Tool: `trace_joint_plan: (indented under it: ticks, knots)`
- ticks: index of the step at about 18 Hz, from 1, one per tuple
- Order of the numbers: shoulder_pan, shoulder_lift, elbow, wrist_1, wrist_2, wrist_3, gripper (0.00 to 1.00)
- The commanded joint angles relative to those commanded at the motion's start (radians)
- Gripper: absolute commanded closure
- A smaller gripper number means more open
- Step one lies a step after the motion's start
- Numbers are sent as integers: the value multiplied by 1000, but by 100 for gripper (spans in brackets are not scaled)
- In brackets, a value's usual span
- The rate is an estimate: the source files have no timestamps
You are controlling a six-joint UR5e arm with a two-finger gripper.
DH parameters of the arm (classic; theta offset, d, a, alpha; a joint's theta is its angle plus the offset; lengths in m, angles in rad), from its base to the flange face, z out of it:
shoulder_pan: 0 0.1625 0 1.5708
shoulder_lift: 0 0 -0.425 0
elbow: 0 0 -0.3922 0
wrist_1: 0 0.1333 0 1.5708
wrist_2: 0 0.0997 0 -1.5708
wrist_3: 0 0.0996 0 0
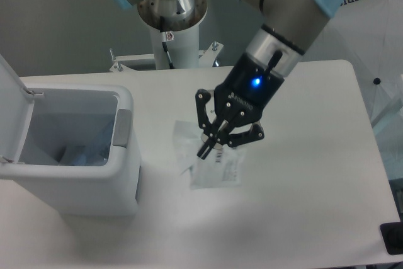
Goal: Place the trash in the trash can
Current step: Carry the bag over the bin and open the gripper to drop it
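Note:
My gripper (211, 143) hangs above the middle of the table, shut on the trash, a flat clear-white plastic packet (211, 162) with a barcode sticker. The packet dangles below and to the left of the black fingers (206, 147), lifted off the tabletop. The trash can (75, 149), a white boxy bin with its flip lid (11, 108) standing open, sits at the left of the table. Inside it I see something clear and bluish (85, 154), too dim to name. The gripper is well to the right of the bin's rim.
A grey panel (123, 128) sits on the bin's right rim. The arm's white pedestal (171, 36) rises at the back. A white cloth with "SUPERIOR" lettering (371, 23) hangs at the right. A dark object (393, 239) sits at the table's near right corner.

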Motion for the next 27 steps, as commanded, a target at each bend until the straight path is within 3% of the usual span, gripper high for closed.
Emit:
trace_joint_plan:
  ticks: [9,21,23,24,26,27]
  knots:
    - [-113,95,-3,-2,-81,-71,100]
    - [-241,149,-28,0,-83,-216,99]
    - [-247,143,-35,0,-81,-221,95]
    - [-247,143,-47,0,-83,-219,87]
    - [-255,141,-70,24,-83,-218,60]
    - [-267,137,-83,56,-83,-219,51]
